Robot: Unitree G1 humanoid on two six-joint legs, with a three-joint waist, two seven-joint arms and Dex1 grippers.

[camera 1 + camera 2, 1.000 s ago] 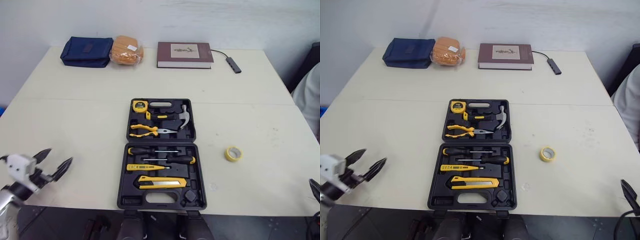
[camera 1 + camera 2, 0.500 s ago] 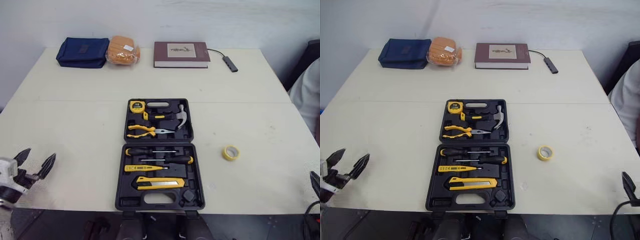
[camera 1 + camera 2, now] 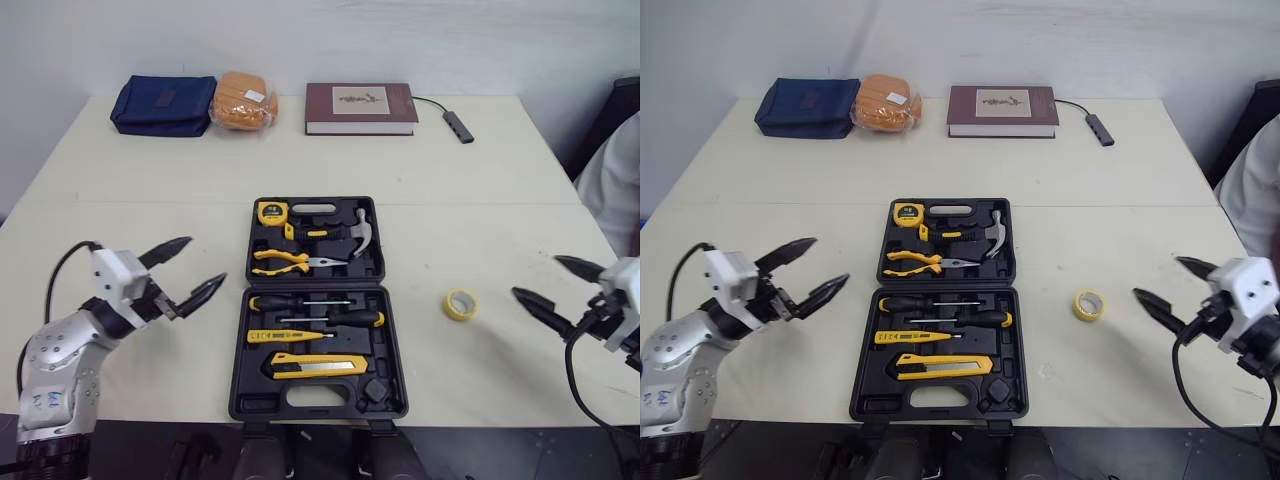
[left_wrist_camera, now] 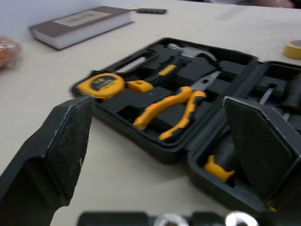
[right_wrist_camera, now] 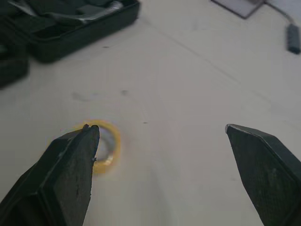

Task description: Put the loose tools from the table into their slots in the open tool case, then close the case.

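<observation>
The black tool case point(image 3: 390, 350) lies open at the table's middle, holding a tape measure point(image 3: 273, 211), a hammer point(image 3: 352, 229), pliers point(image 3: 290, 261), screwdrivers point(image 3: 318, 318) and a yellow utility knife point(image 3: 318, 365). A loose yellow tape roll point(image 3: 461, 304) rests on the table to the right of the case. My left gripper point(image 3: 205, 260) hovers open just left of the case, nothing between its fingers point(image 4: 61, 146). My right gripper point(image 3: 536, 277) hangs open a short way right of the tape roll point(image 5: 106, 146), which sits near one of its fingers point(image 5: 70, 174).
Along the far edge lie a blue pouch point(image 3: 163, 103), an orange packet point(image 3: 243, 100), a brown book point(image 3: 361, 108) and a grey adapter with cable point(image 3: 458, 126). A person's sleeve point(image 3: 610, 190) shows at the right edge.
My left gripper has risen and moved right, close to the case. My right gripper has come up from the table's front corner to beside the tape roll. The camera shifted slightly.
</observation>
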